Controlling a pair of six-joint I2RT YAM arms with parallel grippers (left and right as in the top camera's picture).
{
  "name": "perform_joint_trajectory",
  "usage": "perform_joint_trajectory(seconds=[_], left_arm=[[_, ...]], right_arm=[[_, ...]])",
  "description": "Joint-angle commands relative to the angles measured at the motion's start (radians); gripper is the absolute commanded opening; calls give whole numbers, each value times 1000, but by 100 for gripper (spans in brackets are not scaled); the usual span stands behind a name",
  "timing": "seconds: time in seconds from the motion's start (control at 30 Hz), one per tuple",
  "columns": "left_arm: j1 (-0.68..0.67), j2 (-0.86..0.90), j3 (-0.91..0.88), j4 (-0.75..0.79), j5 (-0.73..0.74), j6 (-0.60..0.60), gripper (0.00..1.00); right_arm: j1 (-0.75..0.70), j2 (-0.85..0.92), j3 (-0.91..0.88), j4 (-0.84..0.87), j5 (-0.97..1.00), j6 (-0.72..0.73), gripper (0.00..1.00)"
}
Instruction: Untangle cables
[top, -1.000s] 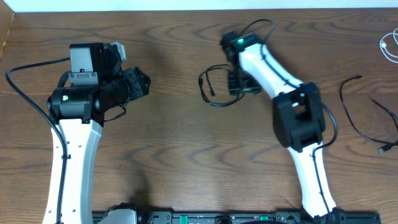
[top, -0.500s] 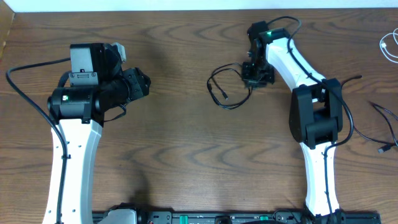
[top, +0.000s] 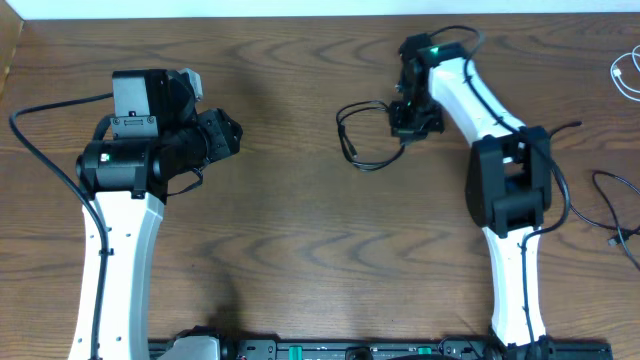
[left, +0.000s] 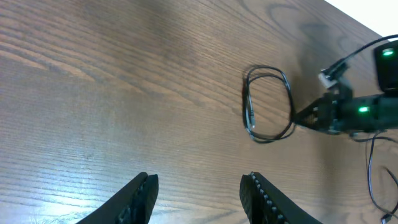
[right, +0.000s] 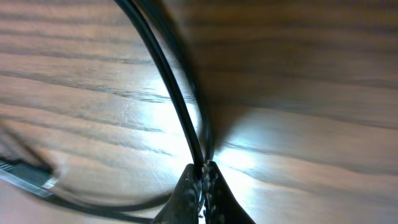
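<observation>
The black cable (right: 177, 102) is lying looped near the bench's (top: 290, 250) far edge, right of centre. The right claw (right: 202, 177) is pinching its strands tight. Advisable: draw sideways slowly, staying low, without cinching loops. The left claw (left: 199, 190) is hanging part open, empty.

At the table (top: 300, 250) centre, only the cable loop (left: 249, 106) obstructs.

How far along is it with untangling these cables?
Partway, it seems. A white cable and a black cable lie apart at the far right, possibly already sorted. In hand: the right gripper is shut on the looped black cable. The left gripper hangs open, idle. Left: that loop is coiled and needs laying out straight.
</observation>
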Motion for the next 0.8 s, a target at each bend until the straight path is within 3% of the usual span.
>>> perform_joint_trajectory(seconds=[0.0,0.23,0.37,0.77], left_arm=[[5,2,7,-2,-14,17,48],[5,2,7,5,-14,17,48],[5,2,7,18,-14,17,48],[5,3,7,41,-14,16,48]], right_arm=[[-69,-197,60,-9,16,-43,1],[-245,-457,60,-66,48,-47,1],[-424,-556,60,-95,80,-47,1],[-925,-583,59,-115,10,-52,1]])
